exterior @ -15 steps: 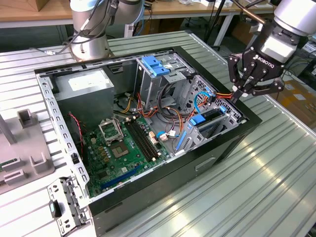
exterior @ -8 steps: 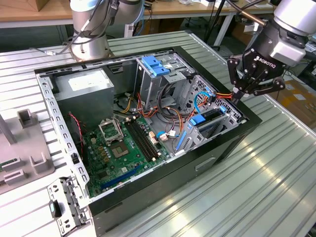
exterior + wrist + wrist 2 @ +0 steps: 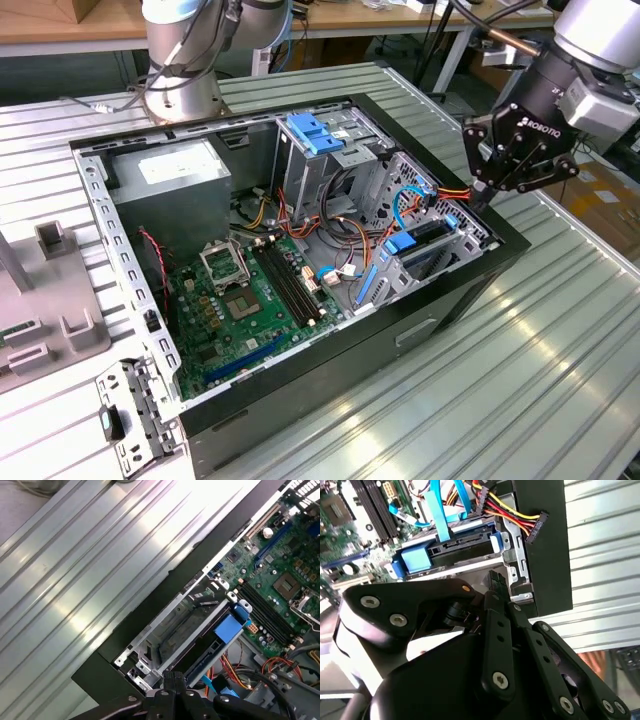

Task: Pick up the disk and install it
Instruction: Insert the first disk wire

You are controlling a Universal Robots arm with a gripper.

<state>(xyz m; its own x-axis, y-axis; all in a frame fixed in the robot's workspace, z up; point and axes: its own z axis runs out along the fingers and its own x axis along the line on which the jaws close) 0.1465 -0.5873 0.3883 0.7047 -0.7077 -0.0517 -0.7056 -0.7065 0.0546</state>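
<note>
The disk sits on edge in the metal bay at the corner of the open computer case on the exterior view's right. Its blue carrier frame runs along its edge, and a blue data cable hangs loose beside it. In the first wrist view the disk's carrier lies along the bay's metal rail. My gripper hangs just above the case's wall beside that bay, a little off the disk. Its black fingers are shut together with nothing between them; the fingertips point down at the bay's corner.
A loose red-and-yellow power cable ends in a black plug close to the gripper. Inside the case are a green motherboard, a grey power-supply box and a light-blue bracket on the drive cage. Grey fixtures stand on the ribbed metal table.
</note>
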